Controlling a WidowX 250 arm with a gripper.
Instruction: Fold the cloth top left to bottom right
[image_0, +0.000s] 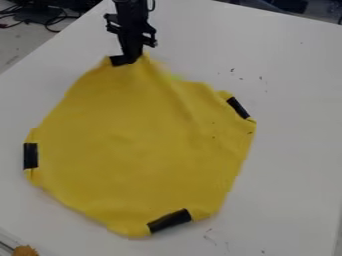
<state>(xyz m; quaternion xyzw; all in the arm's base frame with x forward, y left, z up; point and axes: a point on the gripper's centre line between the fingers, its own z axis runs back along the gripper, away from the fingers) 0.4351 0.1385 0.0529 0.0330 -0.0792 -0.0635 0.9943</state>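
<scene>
The black gripper hangs at the upper left of the camera view, at the cloth's top corner. It is shut on the yellow cloth, whose fabric rises to a peak there, with a ridge running down to the right. The cloth is otherwise spread out on the table. Black strips mark its edges: one beside the gripper, one at the left, one at the right and one at the bottom. The fingertips are partly hidden by the cloth.
The white table surrounds the cloth, with small dark marks on it. A brownish-orange object lies at the bottom left corner. Dark cables are on the floor beyond the table's upper left edge.
</scene>
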